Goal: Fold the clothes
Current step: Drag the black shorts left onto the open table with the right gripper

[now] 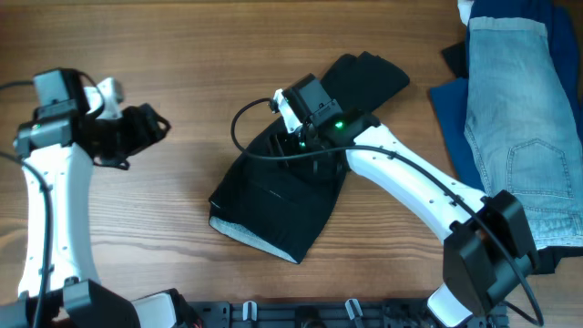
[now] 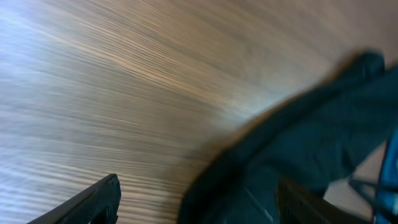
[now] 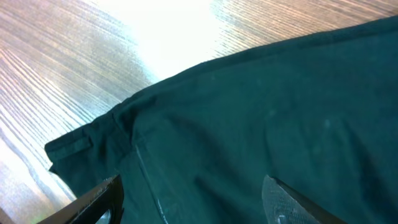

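You have soft black shorts fabric [image 1: 291, 196], with a pale grey-white band [image 1: 241, 235] on one edge. Also noted: faded light-blue denim jeans [image 1: 519, 109] and plain royal-blue cloth [image 1: 451, 109]. The wooden table [image 1: 182, 36] is warm brown with fine streaked grain. A green light [image 1: 338, 125] glows on the white right arm [image 1: 401, 173].

A robotics test bench of the laboratory kind is indicated, rather than a home or a shop. A wood-grain table [image 1: 182, 55] is viewed from directly above, and two white-and-black robot arms, the left arm [image 1: 46, 200] and the right arm [image 1: 410, 178], are mounted at its near edge. A black rail [image 1: 301, 314] with fittings is fixed along that edge. A loose black cable [image 1: 233, 130] is looped out from the right arm, where a green indicator light [image 1: 338, 126] is lit. Garments are laid out as work pieces: black shorts [image 1: 273, 205] in the middle, denim jeans [image 1: 519, 100] and blue cloth [image 1: 448, 105] at one side.
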Controlling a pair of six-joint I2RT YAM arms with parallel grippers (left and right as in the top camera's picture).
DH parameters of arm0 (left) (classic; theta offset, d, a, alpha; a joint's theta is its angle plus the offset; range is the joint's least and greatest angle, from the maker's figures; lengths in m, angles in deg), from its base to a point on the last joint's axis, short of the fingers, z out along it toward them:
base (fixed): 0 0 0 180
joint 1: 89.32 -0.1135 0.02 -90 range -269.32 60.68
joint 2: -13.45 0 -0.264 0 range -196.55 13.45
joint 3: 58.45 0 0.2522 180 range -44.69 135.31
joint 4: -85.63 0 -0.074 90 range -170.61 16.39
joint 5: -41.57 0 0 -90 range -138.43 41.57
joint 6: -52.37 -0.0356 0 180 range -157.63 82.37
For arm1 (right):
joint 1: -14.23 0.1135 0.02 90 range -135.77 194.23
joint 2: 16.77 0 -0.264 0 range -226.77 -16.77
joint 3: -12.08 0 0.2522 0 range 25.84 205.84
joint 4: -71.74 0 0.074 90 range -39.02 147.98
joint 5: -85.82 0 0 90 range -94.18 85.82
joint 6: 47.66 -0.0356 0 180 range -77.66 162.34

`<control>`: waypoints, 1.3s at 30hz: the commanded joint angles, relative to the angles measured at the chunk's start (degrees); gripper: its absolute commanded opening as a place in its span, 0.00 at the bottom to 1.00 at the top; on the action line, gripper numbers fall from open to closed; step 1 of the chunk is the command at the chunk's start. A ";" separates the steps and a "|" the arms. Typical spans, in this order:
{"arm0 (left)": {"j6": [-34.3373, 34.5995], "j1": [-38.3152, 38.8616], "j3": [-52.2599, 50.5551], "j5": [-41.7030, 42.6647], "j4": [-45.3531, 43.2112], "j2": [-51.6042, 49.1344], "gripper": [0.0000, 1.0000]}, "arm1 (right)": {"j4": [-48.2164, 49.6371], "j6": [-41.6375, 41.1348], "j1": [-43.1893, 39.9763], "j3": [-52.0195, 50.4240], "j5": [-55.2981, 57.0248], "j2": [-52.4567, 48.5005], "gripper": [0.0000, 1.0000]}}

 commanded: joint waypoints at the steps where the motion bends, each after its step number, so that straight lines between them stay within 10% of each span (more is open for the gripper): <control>1: -4.44 6.49 0.59 3.23 0.46 -3.04 0.79 | -0.35 -0.46 -2.34 0.61 0.59 -0.33 0.72; 14: -5.46 12.85 0.59 1.42 -0.15 -8.52 0.70 | -5.03 -9.49 -19.41 -1.38 8.94 -2.64 0.66; 28: -0.37 12.41 0.59 -7.82 -5.25 -8.52 0.74 | 32.52 -10.88 -18.45 3.58 -0.33 -14.88 0.50; 33: 2.21 7.98 1.38 -7.74 -5.60 -7.48 0.74 | 4.31 1.11 -18.86 22.88 -0.17 -14.67 0.72; 39: 8.61 -9.81 1.99 -7.34 -1.20 1.81 0.81 | -21.24 4.13 -8.76 29.35 -4.61 -12.63 0.72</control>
